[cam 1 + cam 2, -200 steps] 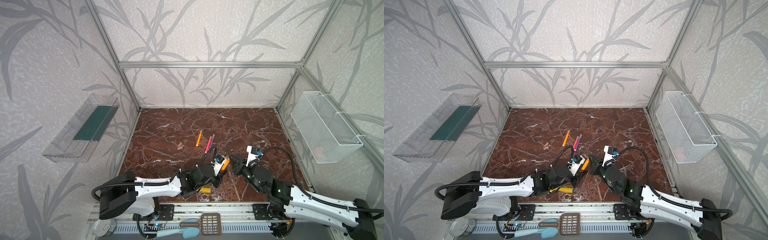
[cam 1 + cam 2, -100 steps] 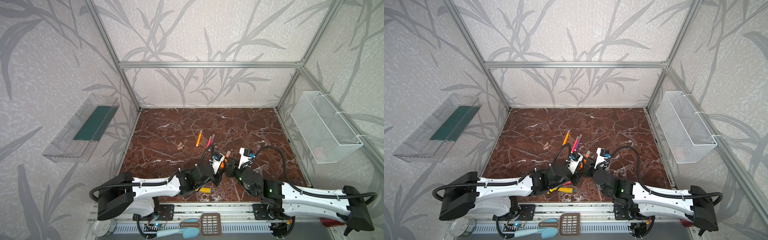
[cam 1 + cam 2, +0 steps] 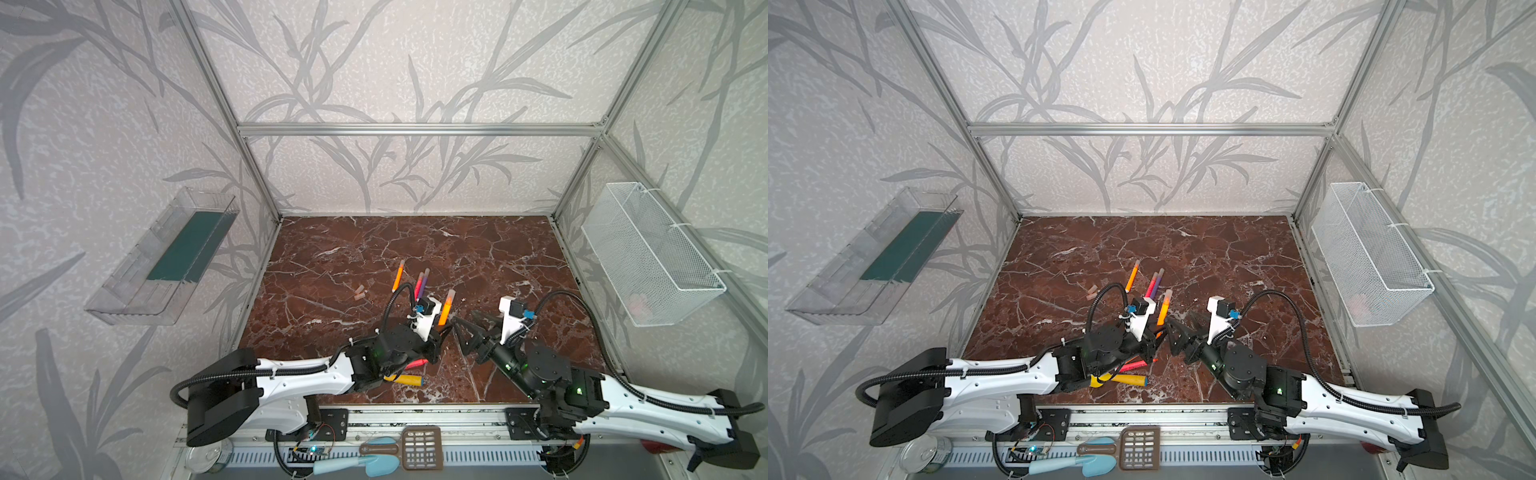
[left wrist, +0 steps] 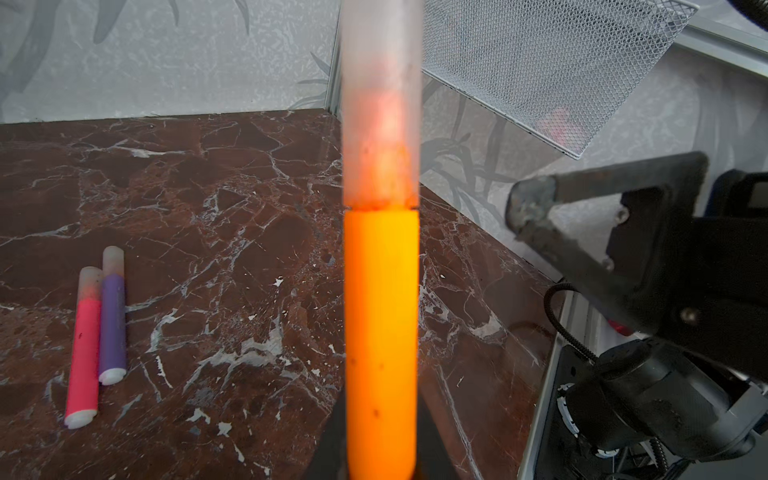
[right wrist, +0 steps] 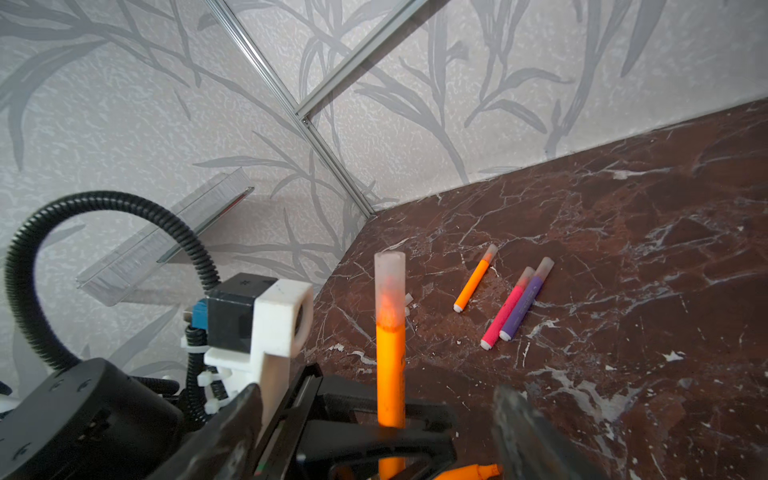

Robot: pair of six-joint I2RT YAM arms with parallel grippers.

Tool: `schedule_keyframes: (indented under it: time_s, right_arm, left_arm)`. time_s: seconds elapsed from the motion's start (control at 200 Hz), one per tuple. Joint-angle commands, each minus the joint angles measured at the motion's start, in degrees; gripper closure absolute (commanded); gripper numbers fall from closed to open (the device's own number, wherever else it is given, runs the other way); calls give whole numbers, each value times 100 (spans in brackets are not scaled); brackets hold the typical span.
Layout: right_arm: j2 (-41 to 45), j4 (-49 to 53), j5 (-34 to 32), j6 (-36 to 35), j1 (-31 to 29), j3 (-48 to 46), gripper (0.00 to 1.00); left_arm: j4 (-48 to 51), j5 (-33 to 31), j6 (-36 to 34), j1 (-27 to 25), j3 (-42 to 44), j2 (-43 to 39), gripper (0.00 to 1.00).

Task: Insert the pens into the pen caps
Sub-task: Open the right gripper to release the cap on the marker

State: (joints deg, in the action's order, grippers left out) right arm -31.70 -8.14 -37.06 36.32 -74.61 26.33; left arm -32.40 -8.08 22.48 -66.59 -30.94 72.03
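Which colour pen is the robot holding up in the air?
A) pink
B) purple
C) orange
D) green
C: the left gripper clamps an orange pen upright, with a pale cap on its top end, while the pink pen and the purple pen lie side by side on the table.

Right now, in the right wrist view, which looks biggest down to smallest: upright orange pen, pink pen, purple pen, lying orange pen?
1. upright orange pen, but it is nearest the camera
2. pink pen and purple pen, alike
3. lying orange pen
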Motion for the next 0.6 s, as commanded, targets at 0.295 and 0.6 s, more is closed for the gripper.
schedule_keyframes:
  time_s: [0.295,0.6]
  right_arm:
    - [-1010,232,2128,-162,1909,986,38]
    - [-1713,91,2693,-72,2135,1225,50]
  left_arm:
    - [-522,501,-165,-14,64,98,100]
    - [-462,495,-198,-14,10,144,100]
